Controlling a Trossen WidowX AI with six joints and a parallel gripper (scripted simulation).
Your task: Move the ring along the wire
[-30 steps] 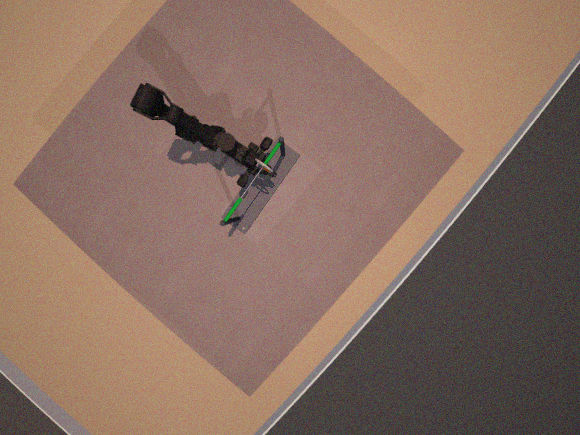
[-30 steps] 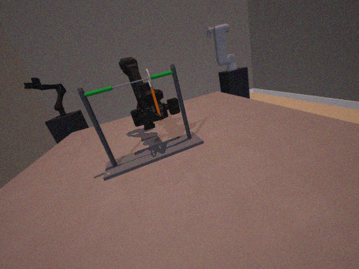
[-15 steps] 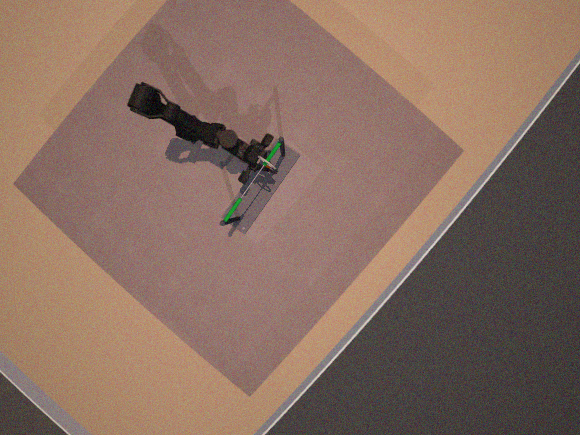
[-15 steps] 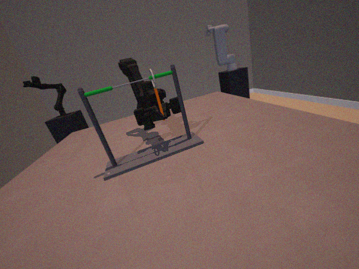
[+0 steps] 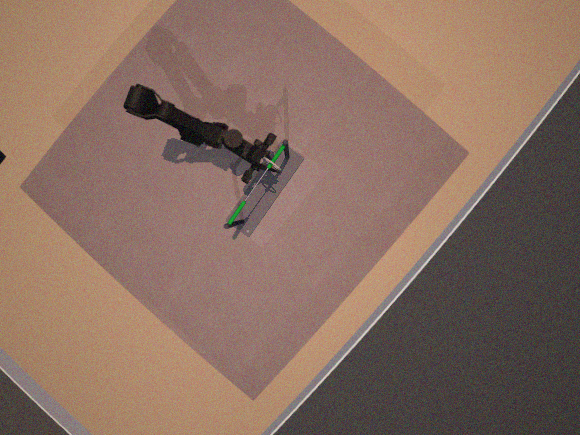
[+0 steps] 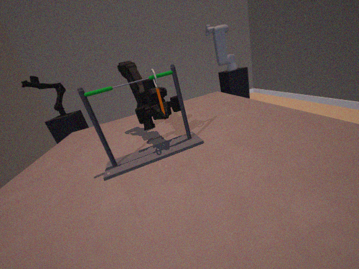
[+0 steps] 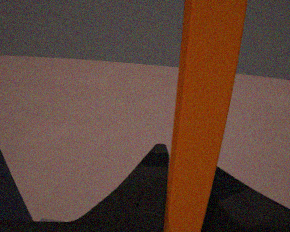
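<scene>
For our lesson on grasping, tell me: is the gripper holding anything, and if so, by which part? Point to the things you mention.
The gripper [image 6: 164, 115] holds the ring [image 5: 274, 165] [image 6: 154, 73] by its orange handle [image 6: 160, 100] [image 7: 206, 115], near the end away from the hoop.

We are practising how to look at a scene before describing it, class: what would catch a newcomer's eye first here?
Probably the bright orange handle, clamped in the jaws of the dark arm and hanging below the pale ring. Next come the two green parts of the wire, one beside each dark post, with thin grey wire between them. Behind, a pale arm stands on a black block.
</scene>
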